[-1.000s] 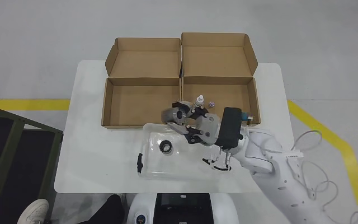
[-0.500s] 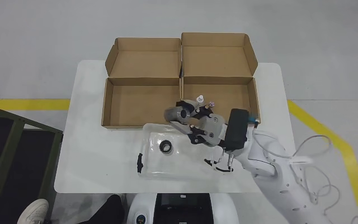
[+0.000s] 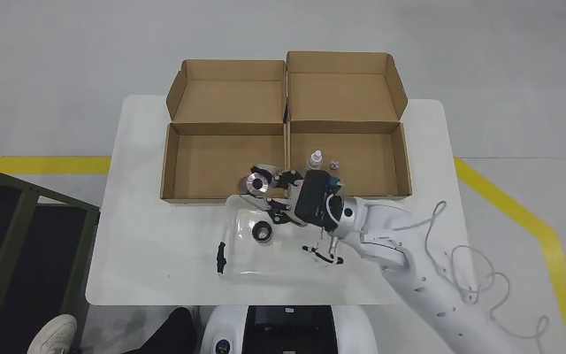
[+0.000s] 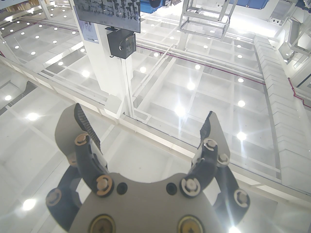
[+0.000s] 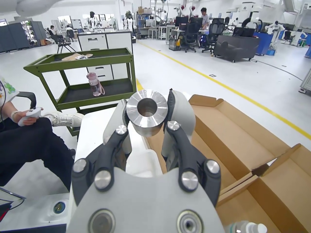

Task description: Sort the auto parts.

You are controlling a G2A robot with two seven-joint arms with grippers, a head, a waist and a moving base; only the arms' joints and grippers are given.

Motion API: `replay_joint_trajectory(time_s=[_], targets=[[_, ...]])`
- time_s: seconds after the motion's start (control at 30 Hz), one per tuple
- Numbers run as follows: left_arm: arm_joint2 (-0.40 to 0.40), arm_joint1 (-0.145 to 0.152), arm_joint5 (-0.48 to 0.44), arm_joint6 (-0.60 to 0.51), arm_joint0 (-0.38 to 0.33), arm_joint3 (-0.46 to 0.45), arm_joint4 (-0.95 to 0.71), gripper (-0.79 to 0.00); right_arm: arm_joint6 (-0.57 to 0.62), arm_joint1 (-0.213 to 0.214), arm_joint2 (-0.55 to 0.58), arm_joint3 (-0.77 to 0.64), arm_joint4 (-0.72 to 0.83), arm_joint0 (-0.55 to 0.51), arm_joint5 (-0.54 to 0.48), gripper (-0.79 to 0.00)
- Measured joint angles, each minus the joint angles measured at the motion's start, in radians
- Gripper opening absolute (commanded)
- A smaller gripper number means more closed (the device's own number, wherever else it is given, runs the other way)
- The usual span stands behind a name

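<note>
The right gripper is clamped on a metal bushing, one finger on each side of it. The bushing is a short, thick cylinder of bright machined steel with a round bore through the middle and fine turning marks on its flat face. In the top view it hangs over the near right corner of the left box, just far of the clear tray.

The left gripper points up at a ceiling, its two ridged black pads well apart with nothing between them.

Both boxes are plain brown cardboard, shallow and rectangular, side by side with their lids folded back on the far side. The right box holds a small white bottle near its left wall and a tiny purple piece just right of it. The tray is glossy see-through plastic with rounded corners, set on the white table touching the near walls of the boxes. A dark ring lies in it, and a black strap sits at its left edge. The right arm crosses over the tray's right part and hides it.

Left of the table stands a green metal cart with a pink bottle on its lower shelf.
</note>
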Motion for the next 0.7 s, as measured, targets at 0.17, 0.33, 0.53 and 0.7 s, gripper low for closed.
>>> replay_joint_trajectory(time_s=[0.17,0.33,0.53,0.7], targets=[[0.0,0.0,0.0,0.0,0.0,0.0,0.0,0.0,0.041,-0.021,-0.053,0.08,-0.021,0.063,0.033,-0.785],[0.0,0.0,0.0,0.0,0.0,0.0,0.0,0.0,0.07,-0.044,-0.104,0.15,-0.041,0.114,0.07,-0.785],[0.0,0.0,0.0,0.0,0.0,0.0,0.0,0.0,0.099,-0.079,-0.173,0.247,-0.063,0.182,0.108,-0.785],[0.0,0.0,0.0,0.0,0.0,0.0,0.0,0.0,0.119,-0.114,-0.225,0.335,-0.057,0.244,0.141,-0.785]])
